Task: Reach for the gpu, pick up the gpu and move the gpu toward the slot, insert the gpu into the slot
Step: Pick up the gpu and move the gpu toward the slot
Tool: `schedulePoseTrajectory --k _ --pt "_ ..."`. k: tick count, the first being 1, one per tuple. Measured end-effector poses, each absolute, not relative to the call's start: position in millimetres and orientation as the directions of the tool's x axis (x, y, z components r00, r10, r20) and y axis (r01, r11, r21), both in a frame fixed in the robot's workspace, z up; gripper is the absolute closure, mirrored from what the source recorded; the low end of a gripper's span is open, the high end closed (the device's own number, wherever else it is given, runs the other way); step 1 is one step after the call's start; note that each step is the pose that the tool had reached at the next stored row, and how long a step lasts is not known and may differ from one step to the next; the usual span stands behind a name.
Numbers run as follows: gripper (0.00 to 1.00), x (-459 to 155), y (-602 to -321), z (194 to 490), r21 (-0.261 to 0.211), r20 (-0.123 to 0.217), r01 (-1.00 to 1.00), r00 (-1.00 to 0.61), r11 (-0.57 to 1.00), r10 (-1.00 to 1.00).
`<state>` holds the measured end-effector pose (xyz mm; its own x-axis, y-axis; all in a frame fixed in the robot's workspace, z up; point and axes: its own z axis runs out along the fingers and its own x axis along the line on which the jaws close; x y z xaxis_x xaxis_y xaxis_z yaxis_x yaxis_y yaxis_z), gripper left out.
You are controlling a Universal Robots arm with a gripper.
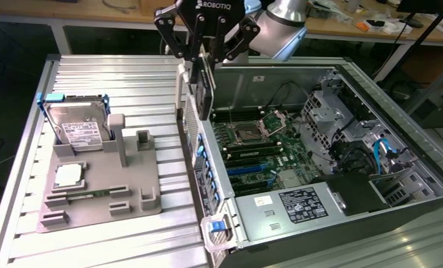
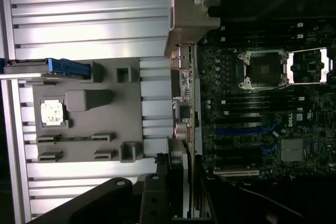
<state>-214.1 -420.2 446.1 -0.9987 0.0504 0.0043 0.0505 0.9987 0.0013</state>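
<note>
My gripper (image 1: 205, 56) is shut on the top edge of the gpu (image 1: 204, 92), a thin dark card that hangs upright and edge-on in the air. It hangs above the open computer case's wall on the exterior view's left, higher than the motherboard. In the wrist view the gpu (image 2: 187, 103) runs as a slim strip away from the gripper (image 2: 181, 174), and its silvery bracket (image 2: 189, 19) is at the far end. The blue slot (image 1: 245, 167) lies on the green motherboard inside the case, below the card and toward the exterior view's right. In the wrist view the slot (image 2: 239, 130) sits beside the card's line, apart from it.
A grey fixture plate (image 1: 95, 192) on the ribbed aluminium table holds a hard drive (image 1: 76, 131) in a blue frame and a square silver processor chip (image 1: 69, 176). Inside the case are the processor socket (image 1: 249, 133), black memory strips, cables, drive cages and a power supply (image 1: 299, 204).
</note>
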Motion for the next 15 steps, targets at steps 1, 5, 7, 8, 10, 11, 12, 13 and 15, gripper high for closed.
schedulePoseTrajectory --k 1,5,7,8,10,11,12,13,15 --pt "0.72 -210.3 -420.3 446.8 0.001 0.004 0.05 -0.999 0.999 0.05" --pt "0.72 -199.8 -420.2 448.8 0.001 0.004 0.051 -0.999 0.999 0.051" --pt "0.72 -194.8 -420.2 449.7 0.001 0.005 0.05 -0.999 0.999 0.05" --pt "0.72 -192.0 -420.2 450.2 0.001 0.005 0.05 -0.999 0.999 0.05" --pt "0.72 -186.9 -420.2 451.0 0.0 0.005 0.05 -0.999 0.999 0.05" --pt "0.72 -184.4 -420.2 451.4 0.001 0.005 0.05 -0.999 0.999 0.05" --pt "0.72 -182.1 -420.3 451.8 0.0 0.005 0.05 -0.999 0.999 0.05" --pt "0.72 -179.3 -420.2 452.2 0.0 0.005 0.051 -0.999 0.999 0.051" --pt "0.72 -174.3 -420.2 453.1 0.0 0.005 0.05 -0.999 0.999 0.05"
